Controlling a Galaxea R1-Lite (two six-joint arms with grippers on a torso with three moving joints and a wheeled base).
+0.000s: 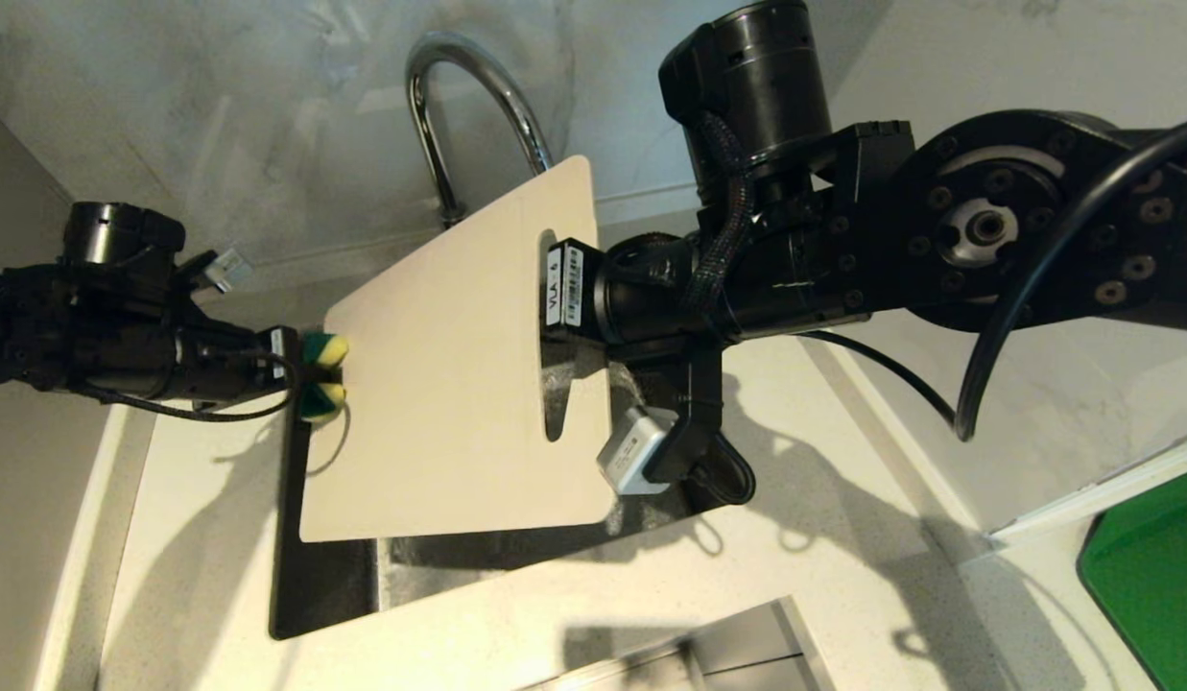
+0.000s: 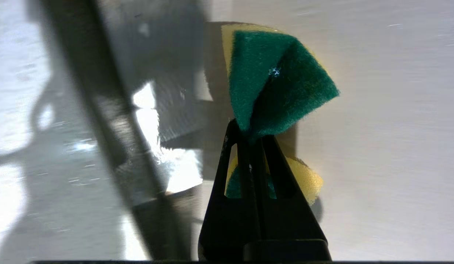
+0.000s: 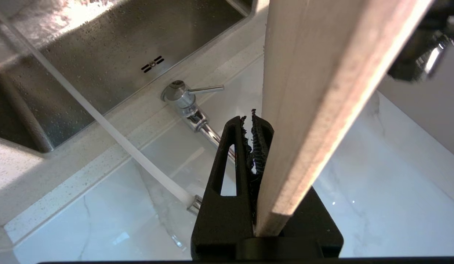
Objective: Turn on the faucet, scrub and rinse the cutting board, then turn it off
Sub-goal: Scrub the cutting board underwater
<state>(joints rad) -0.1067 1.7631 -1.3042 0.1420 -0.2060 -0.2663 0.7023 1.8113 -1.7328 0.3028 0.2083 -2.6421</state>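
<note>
Marble-patterned wall panels rise behind a pale speckled tabletop (image 1: 842, 576) with a steel sink (image 1: 324, 576) sunk into it. Over the sink, the right tool (image 3: 254, 146) is clamped on the slotted handle end of the beige-white cutting board (image 1: 449, 384), holding it tilted in the air above the basin; in the right wrist view the board's edge runs up between the black fingers. The left tool (image 2: 254, 143) comes in from the left and pinches a folded yellow-and-green sponge (image 1: 322, 376), its jaws squeezed tight on it. In the head view the sponge sits right at the board's left edge; whether it touches cannot be told. Behind the board stands the chrome gooseneck faucet (image 1: 468, 106), its arch showing above the board's top corner. The right wrist view shows its side lever (image 3: 204, 89) at the base and a stream of water (image 3: 102, 121) running from the spout toward the wet sink. A bright green board (image 1: 1150, 576) lies on the tabletop at far right.
</note>
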